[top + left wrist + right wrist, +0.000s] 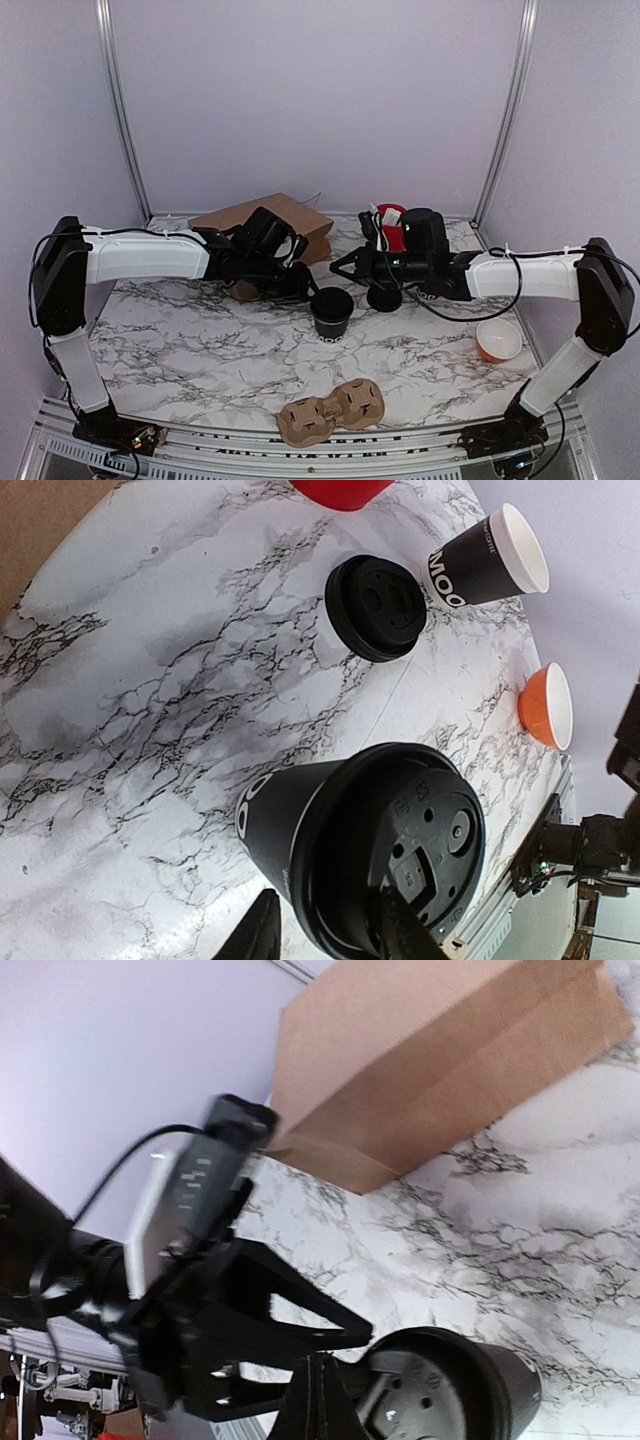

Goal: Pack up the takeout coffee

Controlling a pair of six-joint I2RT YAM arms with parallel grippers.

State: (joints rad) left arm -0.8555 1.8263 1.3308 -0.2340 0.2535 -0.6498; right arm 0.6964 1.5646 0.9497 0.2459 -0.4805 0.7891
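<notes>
Now left pincer (330,935) grips lidded coffee cup (290,815); right pincer (318,1400), closed, raised clear of lid (415,1385). Press evenly, keep cup upright.

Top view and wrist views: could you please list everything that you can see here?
lidded cup: 1, black, table centre
loose lid: 1, black, right of lidded cup
open cup: 1, black with white rim, beyond loose lid
tub: 1, red, back, behind right arm
bag: 1, brown, back, left of centre
bowl: 1, orange, right edge
carrier: 1, brown, front centre
table: 1, white marble
left gripper: 1, black, astride lidded cup's rim
right gripper: 1, black, shut, beside lidded cup
</notes>
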